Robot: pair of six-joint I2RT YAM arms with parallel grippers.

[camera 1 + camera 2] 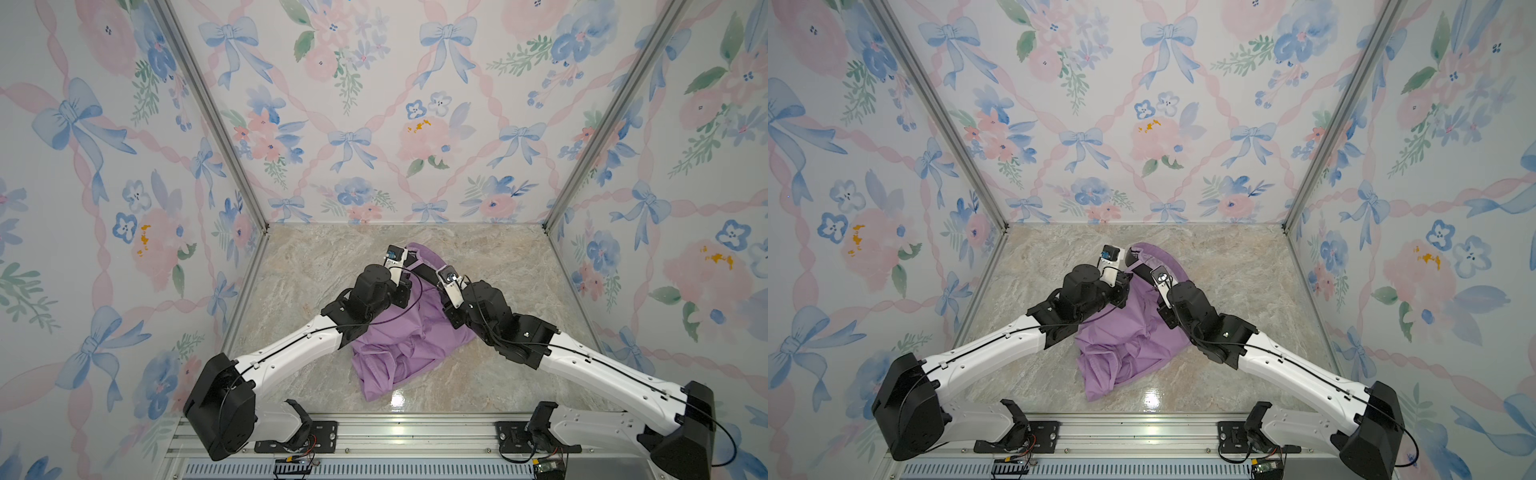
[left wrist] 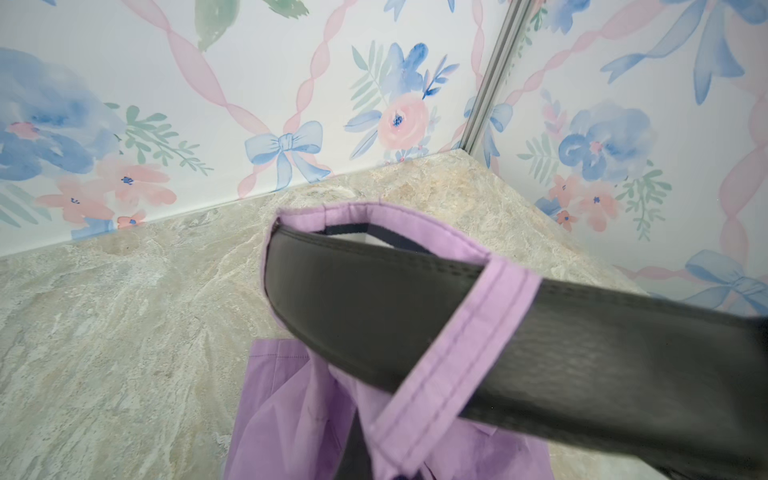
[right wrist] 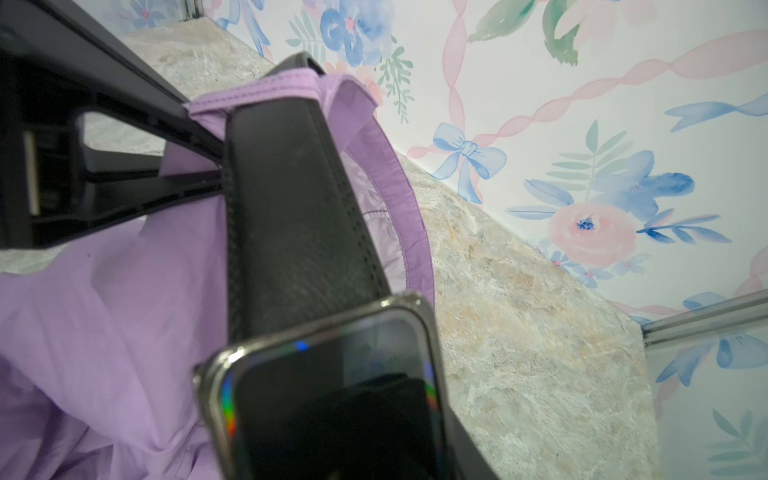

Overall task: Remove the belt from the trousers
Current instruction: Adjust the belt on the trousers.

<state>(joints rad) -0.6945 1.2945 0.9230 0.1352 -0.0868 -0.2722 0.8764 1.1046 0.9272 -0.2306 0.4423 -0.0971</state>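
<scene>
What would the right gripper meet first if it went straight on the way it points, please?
Probably the belt loop of the trousers, around the belt it holds; the left gripper sits just beside. Depth is unclear.

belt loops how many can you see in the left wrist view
1: a lilac belt loop crosses over the black belt on the trousers. More may be hidden by fabric or out of frame.

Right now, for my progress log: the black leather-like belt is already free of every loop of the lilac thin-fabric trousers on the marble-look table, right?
No: the black leather-like belt still passes under a lilac belt loop of the thin-fabric trousers on the marble-look table, as the left wrist view shows.
</scene>
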